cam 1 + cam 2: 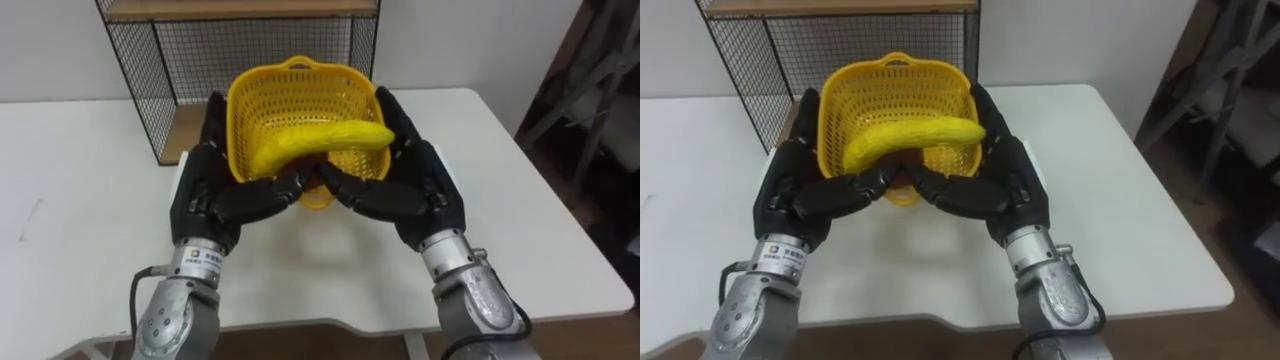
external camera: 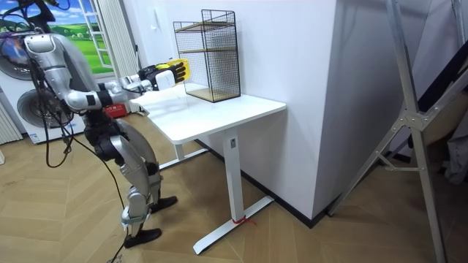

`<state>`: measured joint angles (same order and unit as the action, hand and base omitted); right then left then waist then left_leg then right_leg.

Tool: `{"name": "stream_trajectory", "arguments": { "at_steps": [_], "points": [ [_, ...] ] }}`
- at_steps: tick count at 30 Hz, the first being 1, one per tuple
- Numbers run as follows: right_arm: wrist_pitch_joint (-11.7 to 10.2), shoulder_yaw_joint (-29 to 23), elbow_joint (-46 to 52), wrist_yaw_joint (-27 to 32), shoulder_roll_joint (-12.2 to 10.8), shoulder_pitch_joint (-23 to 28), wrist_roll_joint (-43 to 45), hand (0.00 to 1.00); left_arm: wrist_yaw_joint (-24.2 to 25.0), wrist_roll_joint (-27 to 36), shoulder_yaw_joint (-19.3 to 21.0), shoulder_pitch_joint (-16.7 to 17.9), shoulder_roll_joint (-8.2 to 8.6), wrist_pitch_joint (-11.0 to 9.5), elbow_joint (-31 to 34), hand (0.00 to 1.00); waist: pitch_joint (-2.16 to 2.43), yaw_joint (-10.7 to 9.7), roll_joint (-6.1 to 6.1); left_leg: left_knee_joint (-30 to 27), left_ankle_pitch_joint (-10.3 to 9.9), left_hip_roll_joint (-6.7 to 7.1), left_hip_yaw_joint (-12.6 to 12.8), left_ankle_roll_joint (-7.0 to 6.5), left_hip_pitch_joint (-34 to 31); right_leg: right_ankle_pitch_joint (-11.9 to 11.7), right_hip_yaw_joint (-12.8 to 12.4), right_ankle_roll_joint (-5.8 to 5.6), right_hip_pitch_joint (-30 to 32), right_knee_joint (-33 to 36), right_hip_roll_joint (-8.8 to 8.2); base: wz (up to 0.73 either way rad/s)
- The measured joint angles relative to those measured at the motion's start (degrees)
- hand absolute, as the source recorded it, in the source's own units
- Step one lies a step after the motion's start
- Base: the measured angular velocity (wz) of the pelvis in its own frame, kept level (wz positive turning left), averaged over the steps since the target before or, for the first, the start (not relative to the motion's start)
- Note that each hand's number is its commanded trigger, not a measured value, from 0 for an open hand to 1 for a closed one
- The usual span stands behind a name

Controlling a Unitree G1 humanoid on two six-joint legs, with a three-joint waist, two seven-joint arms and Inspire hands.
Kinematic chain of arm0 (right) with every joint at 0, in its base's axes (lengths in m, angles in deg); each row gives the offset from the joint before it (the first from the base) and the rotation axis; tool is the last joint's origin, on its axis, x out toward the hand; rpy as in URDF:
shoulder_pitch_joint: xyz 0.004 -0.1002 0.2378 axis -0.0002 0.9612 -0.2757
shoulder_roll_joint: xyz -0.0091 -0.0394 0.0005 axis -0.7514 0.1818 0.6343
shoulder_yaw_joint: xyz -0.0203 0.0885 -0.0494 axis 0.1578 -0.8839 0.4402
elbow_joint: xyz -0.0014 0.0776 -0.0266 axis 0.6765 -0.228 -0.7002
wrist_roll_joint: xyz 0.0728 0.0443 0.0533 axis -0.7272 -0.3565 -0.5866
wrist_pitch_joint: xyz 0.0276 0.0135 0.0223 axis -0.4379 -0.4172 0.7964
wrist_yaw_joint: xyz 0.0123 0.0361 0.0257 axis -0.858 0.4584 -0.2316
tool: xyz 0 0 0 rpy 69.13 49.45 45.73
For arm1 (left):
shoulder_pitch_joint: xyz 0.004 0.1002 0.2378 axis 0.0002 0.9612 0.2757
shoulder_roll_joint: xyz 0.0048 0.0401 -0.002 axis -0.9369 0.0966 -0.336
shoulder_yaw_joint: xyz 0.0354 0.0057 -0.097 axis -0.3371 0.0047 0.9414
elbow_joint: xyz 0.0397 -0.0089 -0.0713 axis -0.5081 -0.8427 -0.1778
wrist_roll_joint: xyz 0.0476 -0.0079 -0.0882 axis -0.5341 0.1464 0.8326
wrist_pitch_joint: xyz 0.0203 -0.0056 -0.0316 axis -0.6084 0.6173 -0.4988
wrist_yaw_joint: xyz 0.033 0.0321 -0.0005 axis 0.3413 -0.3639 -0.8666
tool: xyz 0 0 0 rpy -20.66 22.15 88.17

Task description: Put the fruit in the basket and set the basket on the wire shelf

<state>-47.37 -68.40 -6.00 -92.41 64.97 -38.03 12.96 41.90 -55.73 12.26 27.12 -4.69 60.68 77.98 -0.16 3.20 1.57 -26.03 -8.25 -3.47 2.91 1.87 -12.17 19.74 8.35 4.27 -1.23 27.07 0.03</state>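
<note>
Both robot hands clasp the yellow basket (image 1: 292, 92) from its sides. The left robot hand (image 1: 205, 190) and the right robot hand (image 1: 420, 190) each wrap round a front corner, and their thumb tips meet over the near rim. The banana (image 1: 320, 140) lies inside, its long axis running crosswise, with the left end low and the right end at the right rim. The basket is held above the white desk (image 1: 80, 200), just before the wire shelf (image 1: 180, 50).

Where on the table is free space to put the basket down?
The table is bare from the right hand to its right edge, and left of the left hand, beside the wire shelf. In front of the shelf it is crowded: both hands hold the basket.
</note>
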Motion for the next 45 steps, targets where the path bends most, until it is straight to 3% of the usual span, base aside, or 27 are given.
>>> {"name": "stream_trajectory", "arguments": {
  "at_steps": [2, 4, 7, 13, 17, 19, 21, 23, 24, 26, 27, 29, 35, 45],
  "points": [
    [-0.6, -0.4, 0.0, -0.6, 0.2, 0.0, -0.1, 0.00, 0.2, 0.0, 0.0, -0.1, 0.05, 0.0, 0.0, 0.00, 0.19, -0.6, 0.79, 1.2, 2.2, 0.28, 0.1, -0.66, 0.2, -0.5, 0.4, 0.21, -0.3, -1.1, -0.06, 0.14],
    [-0.6, -0.3, 0.0, -0.6, 0.1, 0.0, -0.1, 0.00, 0.3, 0.0, 0.1, -0.1, 0.01, 0.0, 0.0, 0.00, 0.00, -0.6, 1.04, 0.3, 2.5, 0.37, 0.1, -1.09, -0.1, -0.5, 0.6, 0.06, -0.9, -2.0, 0.03, 0.02],
    [-0.6, -0.3, 0.1, -0.7, 0.1, 0.0, -0.1, 0.00, 0.3, 0.2, 0.1, -0.2, -0.04, 0.0, 0.0, 0.00, -0.23, -1.3, 0.77, -0.6, 1.2, 1.39, -0.1, -1.64, 0.0, 0.0, 1.2, -0.67, -2.4, -3.6, -0.64, 0.16],
    [-0.6, -0.6, 0.1, -0.8, 0.2, 0.0, 0.0, 0.00, 0.6, 0.5, 0.0, -0.1, -0.02, 0.0, 0.1, 0.00, -0.68, -1.3, 0.55, -1.2, -1.3, 4.30, 0.2, -2.95, 0.7, 2.5, 1.7, -2.57, -3.7, -3.2, -3.62, 0.09],
    [-0.6, -0.5, 0.1, -0.7, 0.1, 0.0, 0.0, 0.00, 0.5, 0.1, 0.0, -0.2, 0.21, 0.0, 0.1, 0.00, -0.75, -1.1, 0.91, -3.5, -4.3, 6.35, 1.3, -4.63, 0.5, 5.0, 2.3, -4.69, -3.5, 0.7, -6.44, 0.08],
    [-0.6, -0.4, 0.1, -0.4, 0.1, -0.1, 0.0, 0.00, 0.5, 0.0, 0.0, -0.2, 0.22, 0.0, 0.1, 0.00, -0.77, -1.0, 0.94, -4.0, -5.4, 7.19, 1.7, -5.53, 0.8, 4.9, 3.3, -5.17, -2.0, 6.3, -8.23, 0.06],
    [-0.9, -0.4, 0.1, 0.2, 0.2, -0.2, 0.4, 0.00, 0.5, 0.1, -0.1, -0.2, 0.33, 0.0, 0.1, 0.00, -0.84, -1.0, 1.23, -4.4, -6.7, 7.86, 3.0, -7.01, 2.0, 3.5, 2.7, -7.14, 0.3, 13.6, -10.02, 0.15],
    [-1.2, -0.4, -0.7, 0.3, 0.1, -0.3, 0.5, 0.00, 0.4, 0.0, -0.1, -0.3, 0.28, 0.0, 0.1, 0.00, -0.97, -0.8, 1.02, -3.5, -7.3, 8.26, 2.5, -7.64, 3.9, 1.6, 2.5, -8.03, 1.1, 16.3, -10.36, -0.02],
    [-1.2, -0.4, -2.0, 0.3, 0.4, -0.7, 0.5, 0.00, 0.4, -0.4, -0.1, -0.3, 0.25, 0.0, 0.1, 0.00, -1.12, -0.6, 0.55, -2.6, -7.4, 8.16, 2.0, -7.82, 4.9, 1.5, 2.7, -8.48, 1.5, 15.9, -10.35, -0.06],
    [-1.1, -0.3, -2.9, 0.4, 0.3, -1.3, 0.5, 0.00, 0.1, -0.4, -0.1, -0.7, 0.05, 0.0, 0.1, 0.00, -1.10, -0.3, 0.39, -2.1, -7.3, 8.19, 1.7, -8.15, 4.8, 2.4, 3.0, -8.33, 3.3, 10.2, -9.89, 0.02],
    [-1.0, -0.3, -2.9, 0.4, 0.2, -1.3, 0.7, 0.00, 0.0, -0.4, -0.1, -0.7, -0.04, 0.0, 0.1, 0.00, -1.14, -0.3, 0.59, -1.7, -7.1, 8.58, 1.8, -8.42, 4.7, 1.5, 3.0, -7.99, 4.4, 5.3, -9.70, 0.13],
    [-0.7, -0.3, -3.6, 0.4, 0.4, -1.7, 0.8, 0.00, 0.0, -0.3, -0.2, -0.7, 0.11, 0.1, 0.1, 0.00, -0.97, 0.3, 0.43, -0.8, -7.0, 8.62, 1.8, -8.50, 5.2, 0.5, 3.5, -7.42, 4.3, 3.6, -9.21, 0.01],
    [-0.1, 0.0, -3.8, 0.4, 0.5, -2.8, 0.7, 0.00, -0.5, -0.5, 0.2, -0.8, 0.00, 0.2, 0.1, 0.00, -0.96, 1.3, 0.15, 1.6, -6.2, 6.65, 1.5, -7.99, 5.9, -3.5, 4.5, -6.91, 0.8, -4.0, -6.28, -0.02],
    [2.3, 0.2, -8.3, 2.5, 0.8, -6.7, 1.0, 0.00, -1.2, -0.4, 0.1, -0.8, -0.29, 4.1, 0.0, 0.00, -1.00, 0.0, 0.47, 4.2, -5.9, 6.42, 0.7, -7.65, 9.0, -5.3, 5.8, -6.97, -3.9, -9.6, -5.25, 0.03]
  ]
}}
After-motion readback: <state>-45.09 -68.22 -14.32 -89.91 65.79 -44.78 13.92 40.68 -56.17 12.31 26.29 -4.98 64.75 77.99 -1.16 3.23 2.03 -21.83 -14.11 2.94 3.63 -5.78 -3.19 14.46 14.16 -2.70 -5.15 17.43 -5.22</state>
